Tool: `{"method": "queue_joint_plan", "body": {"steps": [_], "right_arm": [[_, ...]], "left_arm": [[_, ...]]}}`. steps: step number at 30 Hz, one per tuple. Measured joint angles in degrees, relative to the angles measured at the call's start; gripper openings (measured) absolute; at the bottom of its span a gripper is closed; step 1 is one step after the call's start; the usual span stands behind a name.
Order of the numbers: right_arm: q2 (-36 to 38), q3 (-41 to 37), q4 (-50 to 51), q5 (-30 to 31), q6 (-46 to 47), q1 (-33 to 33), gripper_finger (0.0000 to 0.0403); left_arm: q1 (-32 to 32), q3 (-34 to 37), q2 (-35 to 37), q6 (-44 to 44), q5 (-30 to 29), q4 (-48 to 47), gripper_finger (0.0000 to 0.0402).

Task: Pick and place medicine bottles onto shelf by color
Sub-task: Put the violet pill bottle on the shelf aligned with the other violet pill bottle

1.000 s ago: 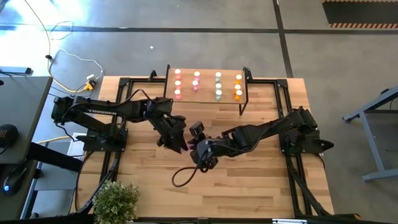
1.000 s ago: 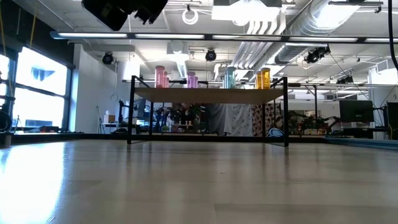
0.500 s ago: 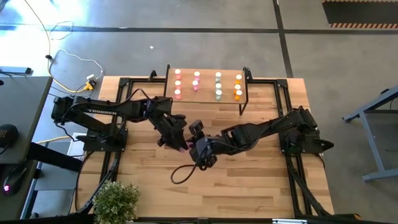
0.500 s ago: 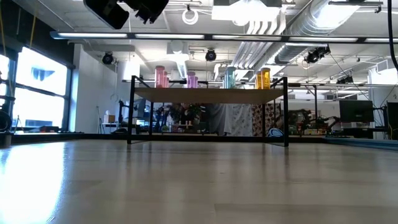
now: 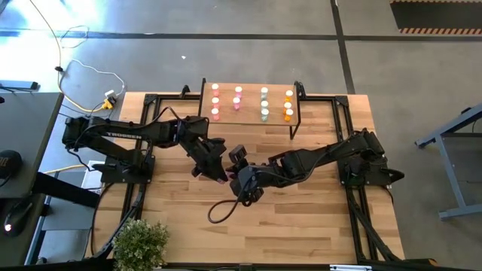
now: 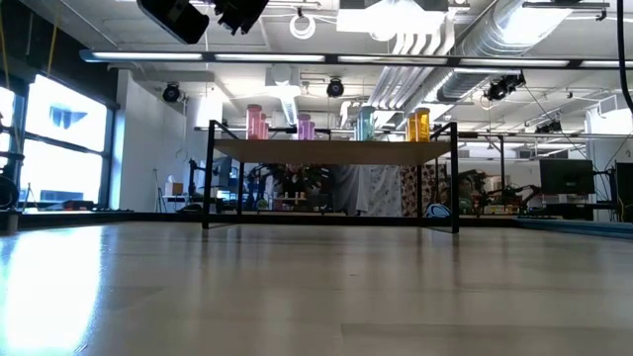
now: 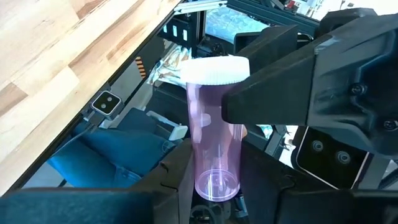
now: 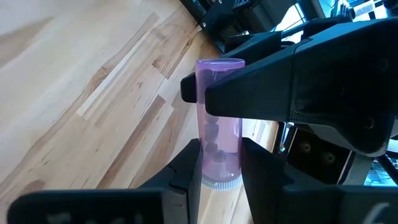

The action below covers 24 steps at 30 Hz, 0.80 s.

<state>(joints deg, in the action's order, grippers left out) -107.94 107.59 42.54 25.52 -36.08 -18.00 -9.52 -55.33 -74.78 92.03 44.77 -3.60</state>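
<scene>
One purple medicine bottle [image 7: 216, 124] with a white cap hangs in the air above the table's middle, between my two grippers. My left gripper [image 7: 217, 186] is shut on its bottom end. My right gripper [image 8: 217, 177] is shut on its cap end. In the high view the two meet at the bottle [image 5: 227, 174]. The shelf [image 5: 252, 104] stands at the table's far edge on black legs. On it stand rows of pink, purple, teal and orange bottles [image 6: 364, 124]. My left gripper pinches the bottle's bottom end [image 7: 216, 177] between its two fingers. The fingers come level from the table's left and lie along the bottle. The bottle is clear of the table. My right gripper pinches the bottle at its white cap end [image 8: 217, 179] between its two fingers. It comes from the table's right, along the bottle. One of its fingers [image 7: 273, 93] shows beside the cap in the left wrist view.
A black cable loop [image 5: 224, 210] hangs from the right arm's wrist, just nearer than the grippers. A potted plant [image 5: 140, 242] stands at the near left corner. Bare tabletop [image 5: 301, 226] lies at the near right.
In the low view the dark arm at the top edge has crept up a little. The bottle has stayed between the two grippers.
</scene>
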Motion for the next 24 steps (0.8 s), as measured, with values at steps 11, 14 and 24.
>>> {"method": "queue_joint_plan", "body": {"steps": [11, 14, 24], "right_arm": [[0.0, 0.0, -0.3, 1.4, 1.1, -0.1, 0.0128], [-0.1, 0.0, 0.0, 1.4, 3.9, -0.1, 0.0151], [-0.1, 0.0, 3.2, 10.8, 9.0, -1.3, 0.0177]], "left_arm": [[0.0, 0.0, 0.0, -0.4, -0.2, 0.9, 0.0093], [-0.1, 0.0, 0.0, -2.1, -0.7, 1.0, 0.0093], [-2.6, 0.0, 0.0, -8.3, -2.8, 0.2, 0.0093]]}}
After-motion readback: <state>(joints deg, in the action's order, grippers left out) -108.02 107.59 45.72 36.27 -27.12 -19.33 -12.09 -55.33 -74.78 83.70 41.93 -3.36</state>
